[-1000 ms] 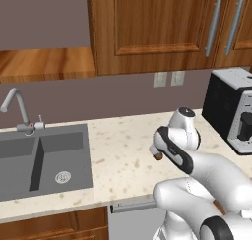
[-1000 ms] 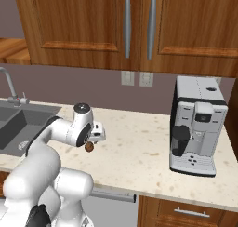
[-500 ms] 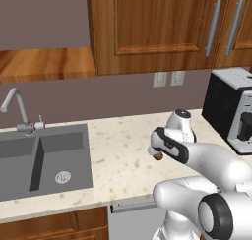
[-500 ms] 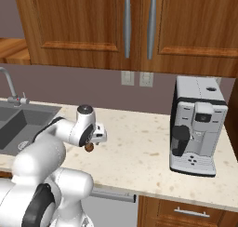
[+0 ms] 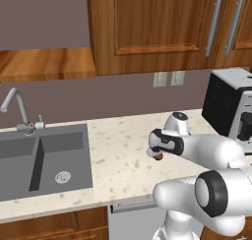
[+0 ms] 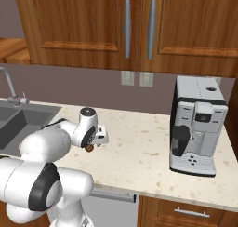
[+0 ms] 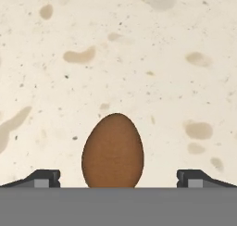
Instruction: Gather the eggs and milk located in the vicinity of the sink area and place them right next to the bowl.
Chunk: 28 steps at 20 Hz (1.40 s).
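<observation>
Brown egg point(image 7: 113, 150) lying on speckled counter point(image 7: 139, 58), gripper point(image 7: 115, 178) hovering with fingers spread wide either side, no readable writing showing

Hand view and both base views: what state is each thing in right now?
egg: lying on the counter, between the fingertips, touched by neither
end effector: open wide, straddling the egg
faucet: no water running
sink: nothing seen in its visible basins
upper cabinets: doors shut
</observation>
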{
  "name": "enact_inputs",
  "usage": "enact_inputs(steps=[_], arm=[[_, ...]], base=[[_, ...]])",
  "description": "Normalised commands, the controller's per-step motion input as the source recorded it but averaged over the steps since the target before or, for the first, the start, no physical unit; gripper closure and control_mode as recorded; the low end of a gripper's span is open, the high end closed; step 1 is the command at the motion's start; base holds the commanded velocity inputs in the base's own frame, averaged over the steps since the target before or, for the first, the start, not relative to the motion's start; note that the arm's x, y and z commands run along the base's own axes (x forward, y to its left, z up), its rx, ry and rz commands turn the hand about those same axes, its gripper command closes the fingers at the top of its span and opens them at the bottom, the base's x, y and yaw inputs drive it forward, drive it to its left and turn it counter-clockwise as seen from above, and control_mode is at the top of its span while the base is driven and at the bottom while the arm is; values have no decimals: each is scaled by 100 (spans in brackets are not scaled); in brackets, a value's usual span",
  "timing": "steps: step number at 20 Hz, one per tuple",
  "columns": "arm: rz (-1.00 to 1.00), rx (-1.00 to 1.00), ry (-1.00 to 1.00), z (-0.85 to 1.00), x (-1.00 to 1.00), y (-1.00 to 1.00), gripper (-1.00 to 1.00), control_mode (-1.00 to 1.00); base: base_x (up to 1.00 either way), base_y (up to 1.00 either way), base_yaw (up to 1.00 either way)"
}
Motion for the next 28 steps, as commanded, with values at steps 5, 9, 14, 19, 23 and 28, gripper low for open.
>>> enact_inputs(steps=[5,9,14,19,23,28], arm=[[0,0,0,-26,18,0,-100,-100],[0,0,0,-30,16,0,-100,-100],[0,0,0,-34,13,0,100,-100],[0,0,0,-29,2,0,100,-100],[0,0,0,-21,0,0,100,-100],[0,0,0,-15,0,0,100,-100]], base=[[0,0,0],[0,0,0],[0,0,0],[0,0,0],[0,0,0],[0,0,0]])
